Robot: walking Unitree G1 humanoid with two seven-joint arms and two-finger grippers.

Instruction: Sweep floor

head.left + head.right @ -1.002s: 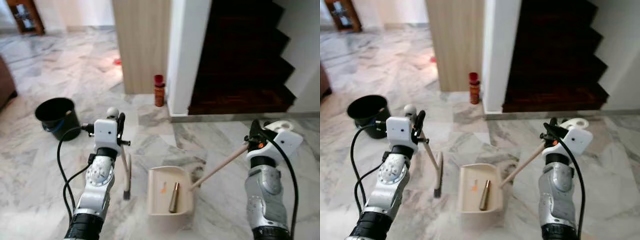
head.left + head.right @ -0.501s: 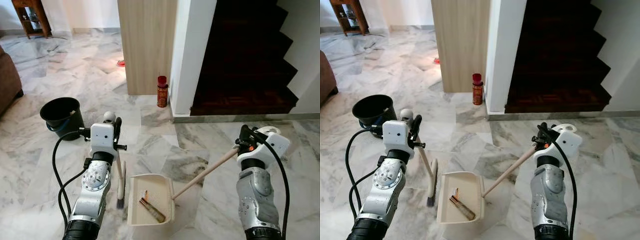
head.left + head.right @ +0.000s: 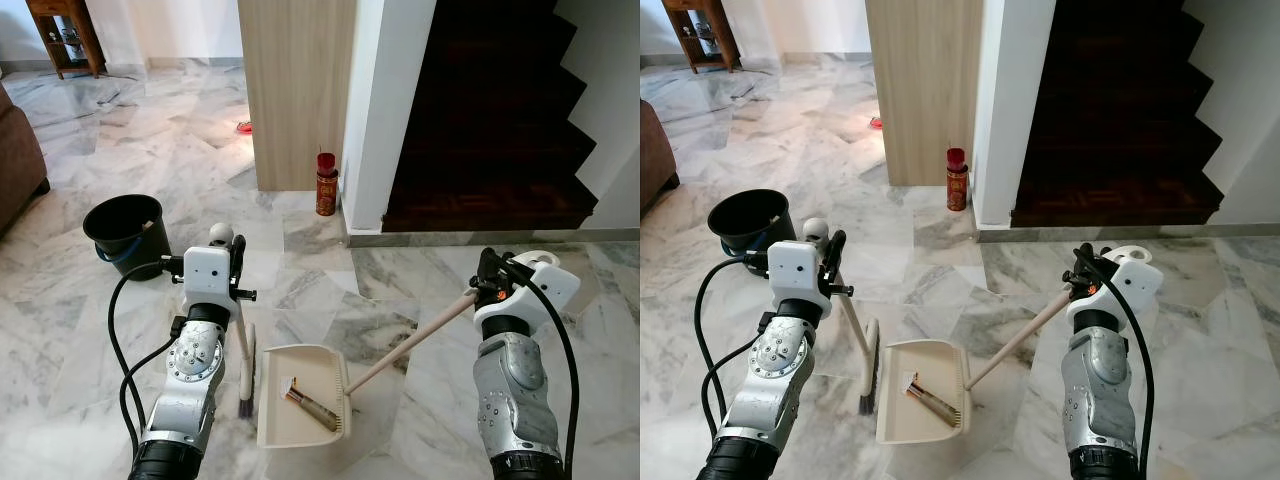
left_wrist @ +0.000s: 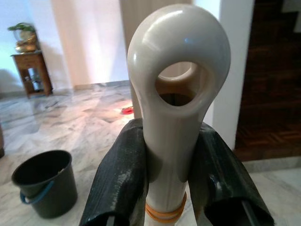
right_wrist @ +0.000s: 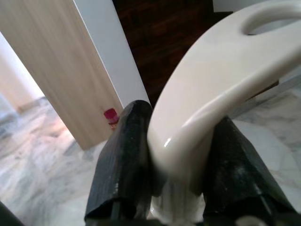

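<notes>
Far left, edge of a brown sofa (image 3: 18, 150); a small wooden side table (image 3: 68, 32) sits back in the far corner; black bucket (image 3: 124, 234) with a blue handle stands on the marble floor (image 3: 130, 130), ahead of the left arm.

Left gripper (image 4: 169, 188) clenched on the cream brush handle (image 4: 176, 117) just below its looped end, black fingers (image 4: 120, 181) pressed to either side; an orange band circles the handle low between the fingers; the handle runs down and forward to the brush head (image 3: 247, 375), bristles on the floor just beside the left edge of the dustpan.

Centre: cream dustpan (image 3: 304, 397) flat on the marble, open mouth toward the brush; inside it a brown cylindrical piece (image 3: 312, 409) lies aslant with a small pale scrap (image 3: 289, 383) near it; the dustpan's long handle (image 3: 410, 340) rises up and to the right.

Behind: a light wood panel (image 3: 297, 90) and a white pillar (image 3: 385, 100); a red canister (image 3: 325, 184) stands on the floor at their foot; a small red object (image 3: 243, 126) lies farther back, left of the panel; dark wooden stairs (image 3: 490, 110) climb to the right of the pillar.

Right gripper (image 5: 183, 155) shut around the curved cream grip (image 5: 221, 80) at the top of the dustpan handle, fingers (image 5: 127, 155) on both sides; right arm raised, well apart from the pan itself.
</notes>
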